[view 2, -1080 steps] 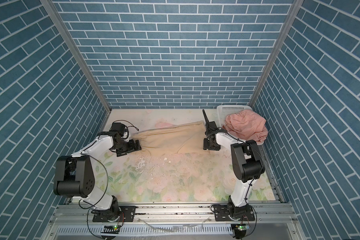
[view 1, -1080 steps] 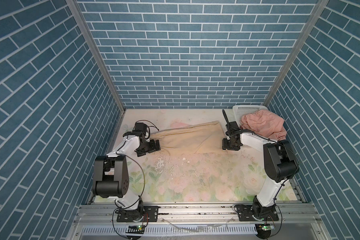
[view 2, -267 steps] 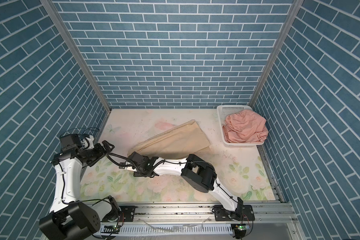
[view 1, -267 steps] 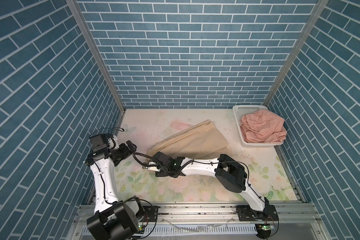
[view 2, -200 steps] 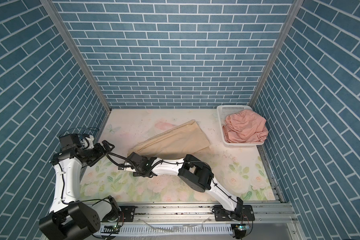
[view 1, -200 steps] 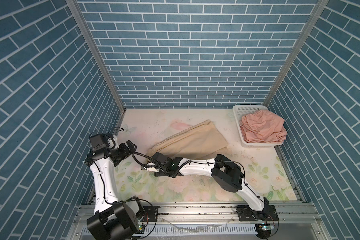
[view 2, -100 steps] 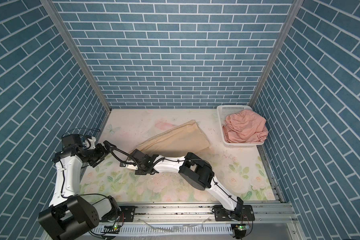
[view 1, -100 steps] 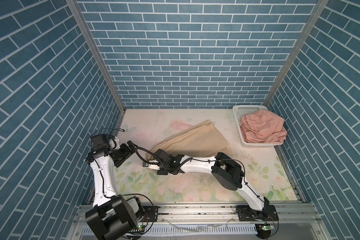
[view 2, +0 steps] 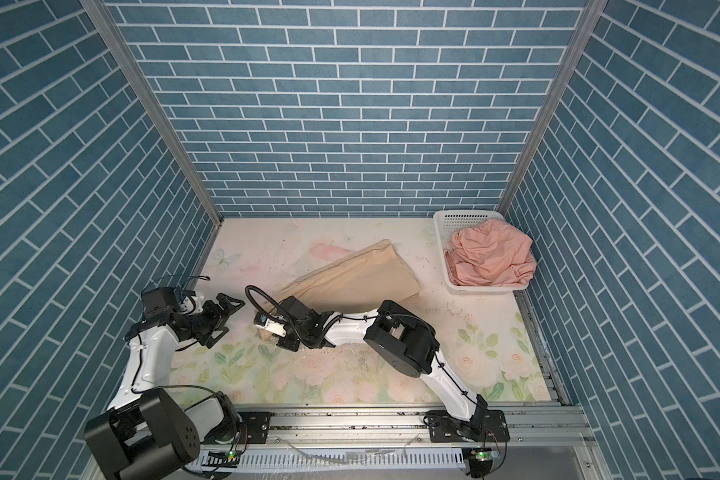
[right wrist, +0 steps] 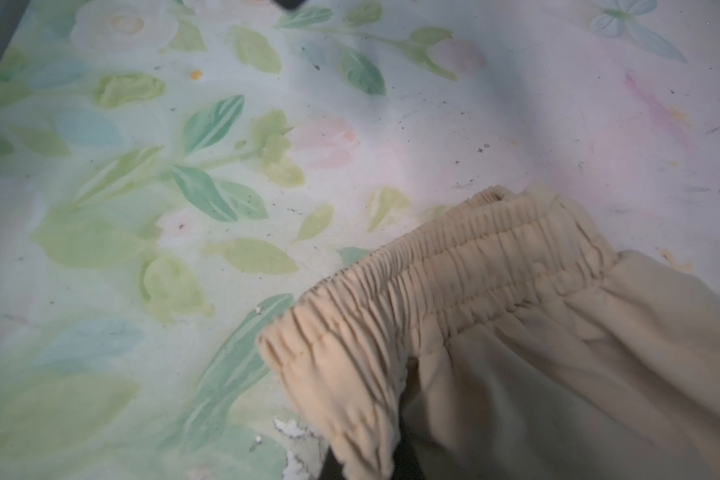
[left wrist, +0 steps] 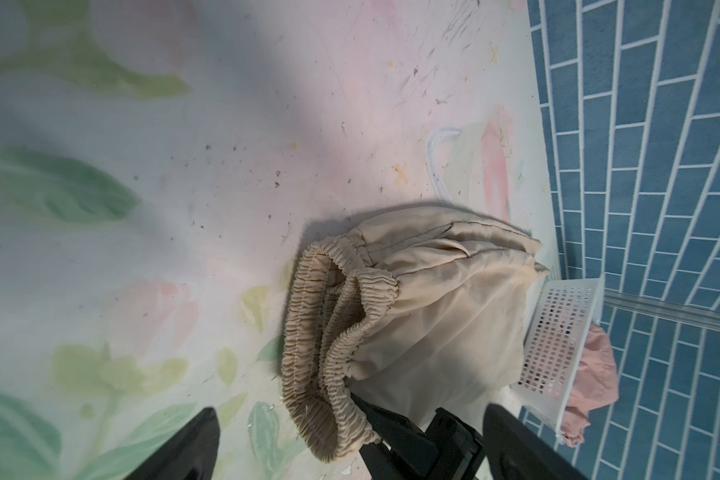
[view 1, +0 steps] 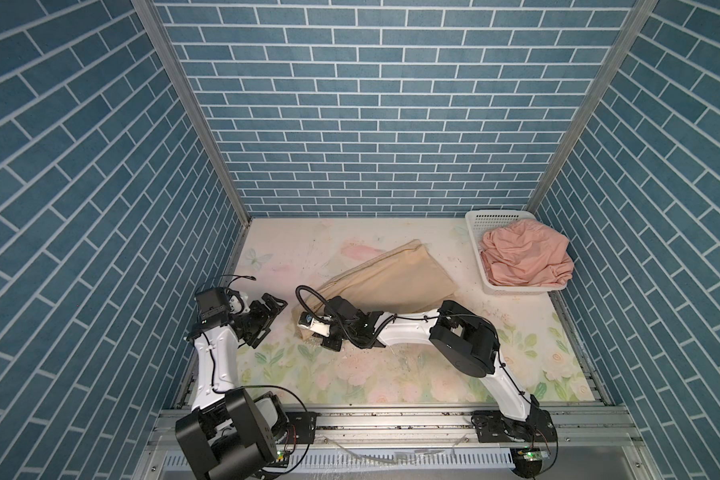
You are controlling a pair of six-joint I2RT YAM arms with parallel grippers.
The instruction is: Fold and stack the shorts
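The beige shorts [view 1: 391, 278] lie folded in a wedge mid-table, also seen in a top view [view 2: 350, 282]. Their gathered waistband [left wrist: 329, 324] bunches at the wedge's near-left end. My right gripper [view 1: 308, 333] reaches across to the left and is shut on the waistband's end [right wrist: 454, 270]; cloth hides most of its fingers [right wrist: 408, 461]. My left gripper [view 1: 273, 305] hovers open just left of the waistband, holding nothing, with its fingers [left wrist: 200, 444] spread wide. The pink shorts [view 1: 524, 257] sit crumpled in the basket.
A white perforated basket [view 1: 474, 232] stands at the back right corner against the blue brick wall. The floral table [view 1: 350, 374] is scuffed with white chips near the right gripper. The right arm's elbow [view 1: 462, 345] lies low across the table's middle.
My right gripper has shut on the beige waistband's end and raised it slightly. My left gripper has drifted a little right, toward the shorts, still open.
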